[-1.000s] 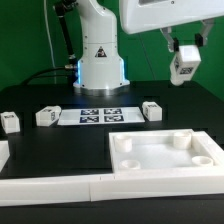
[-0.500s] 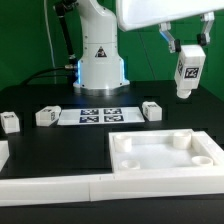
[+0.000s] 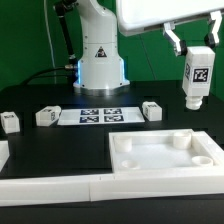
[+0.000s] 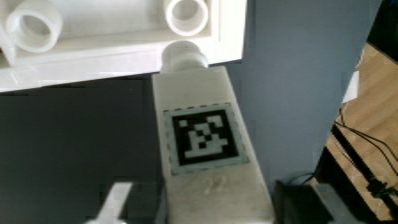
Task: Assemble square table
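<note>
**Held leg** (image 3: 197, 78): you see it hanging upright in the air at the exterior view's right, clear of the desk, tag face toward the camera. Its lower end is above the far right rim of the table top (image 3: 165, 152) and does not touch it. You cannot tell from this view whether it hangs straight over the top or behind it. In the wrist view the leg's tag reads plainly, and its far end points toward a corner of the table top (image 4: 107, 40).

**Fingers** (image 3: 174, 39): pinching the held leg at its upper end, one on either side of it.

**Table top**: lies flat on the black desk (image 3: 60, 145), at the near right in the exterior view, hollow side up with its raised rim all round. Round sockets show in its corners; the wrist view shows two of them.

**Loose legs**: there are three on the desk.
- One is at the exterior view's far left (image 3: 10, 122).
- One is just beside the left end of the marker board (image 3: 46, 116).
- One is just beside its right end (image 3: 151, 110), near the table top's far rim.

**Marker board** (image 3: 98, 116): flat on the desk, in front of the robot base (image 3: 98, 60).

**Border bars** (image 3: 60, 185): white, along the near edge, just beside the table top.
</note>
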Robot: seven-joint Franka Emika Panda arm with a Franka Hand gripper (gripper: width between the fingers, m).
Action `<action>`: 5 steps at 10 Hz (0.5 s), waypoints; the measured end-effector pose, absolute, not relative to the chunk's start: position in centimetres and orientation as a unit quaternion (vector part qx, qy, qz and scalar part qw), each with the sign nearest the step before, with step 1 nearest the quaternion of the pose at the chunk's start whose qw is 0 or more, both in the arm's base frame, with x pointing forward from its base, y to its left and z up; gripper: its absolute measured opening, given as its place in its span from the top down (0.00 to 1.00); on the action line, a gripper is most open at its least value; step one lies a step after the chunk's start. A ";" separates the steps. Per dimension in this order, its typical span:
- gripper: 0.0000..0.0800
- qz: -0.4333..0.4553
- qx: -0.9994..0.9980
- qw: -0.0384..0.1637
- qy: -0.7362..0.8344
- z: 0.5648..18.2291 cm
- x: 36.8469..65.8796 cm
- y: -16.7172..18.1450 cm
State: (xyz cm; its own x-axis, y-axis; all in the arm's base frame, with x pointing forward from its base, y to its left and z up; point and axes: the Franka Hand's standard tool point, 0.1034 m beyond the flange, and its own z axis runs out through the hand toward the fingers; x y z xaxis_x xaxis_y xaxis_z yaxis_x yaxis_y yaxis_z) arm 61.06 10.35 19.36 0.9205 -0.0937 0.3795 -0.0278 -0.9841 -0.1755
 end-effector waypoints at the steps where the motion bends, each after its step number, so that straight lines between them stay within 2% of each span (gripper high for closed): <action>1: 0.64 -0.196 -0.977 0.083 0.031 19.1 61.0 10.3; 3: 0.64 -0.221 -0.972 0.074 0.028 16.7 60.8 10.0; 5: 0.64 -0.235 -0.969 0.071 0.025 15.6 61.0 10.4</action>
State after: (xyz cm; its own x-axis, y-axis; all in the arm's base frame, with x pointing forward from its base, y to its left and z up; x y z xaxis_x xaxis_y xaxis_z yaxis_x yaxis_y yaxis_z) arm 61.04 10.38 15.58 0.8887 -0.0822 0.4510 -0.0154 -0.9886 -0.1498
